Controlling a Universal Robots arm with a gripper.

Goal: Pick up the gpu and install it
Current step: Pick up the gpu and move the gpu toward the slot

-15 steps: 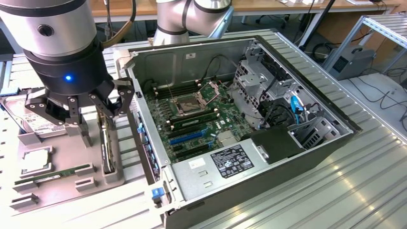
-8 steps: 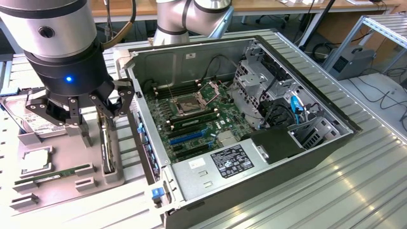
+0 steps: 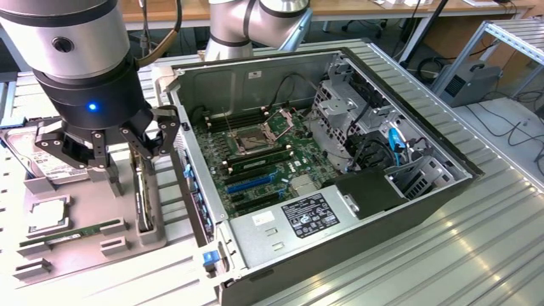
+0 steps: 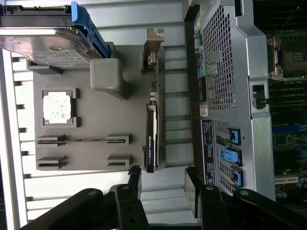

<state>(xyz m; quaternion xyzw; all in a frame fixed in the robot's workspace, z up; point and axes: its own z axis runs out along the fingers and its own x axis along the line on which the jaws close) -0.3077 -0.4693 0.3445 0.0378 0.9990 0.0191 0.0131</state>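
Observation:
The gpu [image 3: 145,199] [image 4: 152,136] is a thin dark card standing on edge in a slot of the grey parts holder [image 3: 85,252] [image 4: 86,124]. Its silvery bracket [image 4: 153,48] is at one end. My gripper [image 3: 127,159] [image 4: 163,184] hangs open just above the card and near one end of it, with nothing between its black fingers [image 4: 135,179]. The open computer case [image 3: 340,166] [image 4: 230,86] lies beside the holder, on the exterior view's right. Its motherboard [image 3: 264,159] and blue card slot [image 3: 251,180] are exposed.
The holder also carries a silver hard drive [image 3: 42,167] [image 4: 43,43], a processor chip [image 3: 47,217] [image 4: 57,106] and a slim RAM stick [image 3: 72,234] [image 4: 84,140]. The case wall [image 3: 191,191] rises close beside the gpu. Everything rests on a ribbed metal table [image 3: 459,255].

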